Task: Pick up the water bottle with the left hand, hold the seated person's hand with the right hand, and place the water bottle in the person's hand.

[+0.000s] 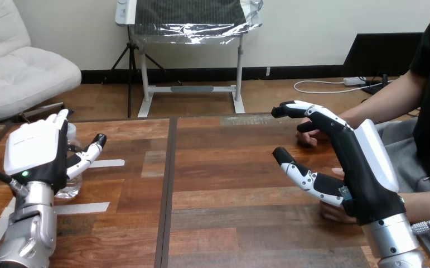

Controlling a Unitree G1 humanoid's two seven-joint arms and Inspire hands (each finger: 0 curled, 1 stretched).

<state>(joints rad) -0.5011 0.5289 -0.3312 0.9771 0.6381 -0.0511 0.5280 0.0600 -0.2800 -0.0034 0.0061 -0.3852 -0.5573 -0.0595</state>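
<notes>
In the head view, the left hand [37,151] has straight fingers and a spread thumb and holds nothing. Its palm is just beside the upright water bottle [72,187], which stands on the tabletop [223,167] at the left. The right hand [363,167] is wide open in front of the person's hand [307,138], not clasping it

Nothing legible shows. The bottle [72,190] carries no label that can be read, and the pale tape strips [84,207] beside the bottle on the counter [223,178] are blank, without print, number or sign.
</notes>
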